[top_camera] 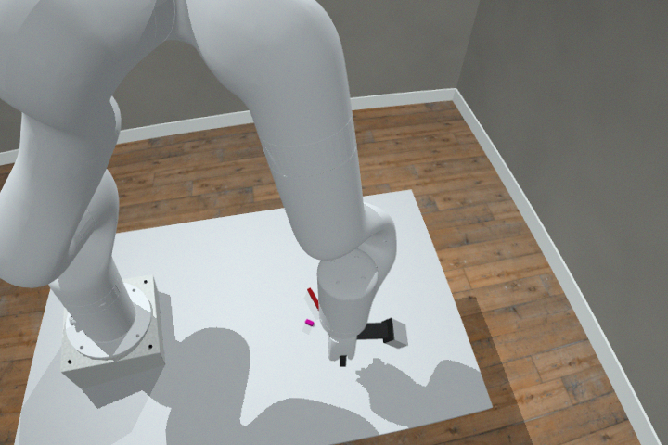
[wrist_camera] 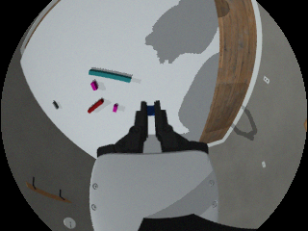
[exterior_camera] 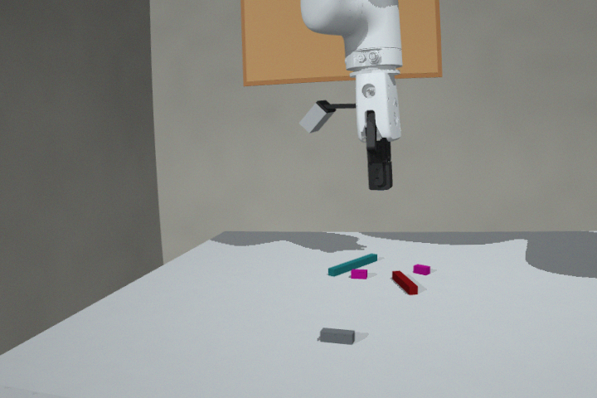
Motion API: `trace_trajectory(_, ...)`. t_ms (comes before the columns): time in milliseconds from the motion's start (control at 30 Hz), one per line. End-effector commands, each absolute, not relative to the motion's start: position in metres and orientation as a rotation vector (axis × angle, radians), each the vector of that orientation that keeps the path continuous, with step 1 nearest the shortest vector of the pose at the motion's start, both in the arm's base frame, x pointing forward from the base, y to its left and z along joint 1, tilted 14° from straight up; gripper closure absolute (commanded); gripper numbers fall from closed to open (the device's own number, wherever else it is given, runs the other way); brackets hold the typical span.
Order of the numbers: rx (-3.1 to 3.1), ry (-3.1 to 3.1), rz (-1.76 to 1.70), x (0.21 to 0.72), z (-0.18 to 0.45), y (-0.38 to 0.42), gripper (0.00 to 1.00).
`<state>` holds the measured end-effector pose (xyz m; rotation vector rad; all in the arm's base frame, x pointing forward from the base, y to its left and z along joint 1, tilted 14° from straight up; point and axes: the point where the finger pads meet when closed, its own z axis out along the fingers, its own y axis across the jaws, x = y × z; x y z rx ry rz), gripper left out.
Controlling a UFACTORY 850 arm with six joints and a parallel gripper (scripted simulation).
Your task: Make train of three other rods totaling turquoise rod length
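My gripper hangs high above the table, shut on a small blue rod that shows between the fingertips in the wrist view. Below it lie the turquoise rod, a red rod and two magenta rods: one close beside the turquoise rod, one to the right of the red rod's far end. A grey rod lies apart, nearer the exterior camera. In the top view the arm hides most rods; only the red rod and one magenta rod show beside the gripper.
The arm's base stands at the table's left side. The wrist camera block sticks out beside the gripper. Wooden floor surrounds the white table.
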<state>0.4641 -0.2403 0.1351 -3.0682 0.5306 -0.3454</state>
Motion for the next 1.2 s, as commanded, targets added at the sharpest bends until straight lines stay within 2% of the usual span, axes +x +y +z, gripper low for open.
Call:
trace_trajectory(0,-3.031,0.546,-0.383,0.457,0.135,-0.257,0.96)
trace_trajectory(633,-3.029,0.55,-0.385,0.457,0.132,-0.259,0.96)
trace_trajectory(1167,-3.029,0.55,-0.385,0.47,0.08,-0.26,0.96)
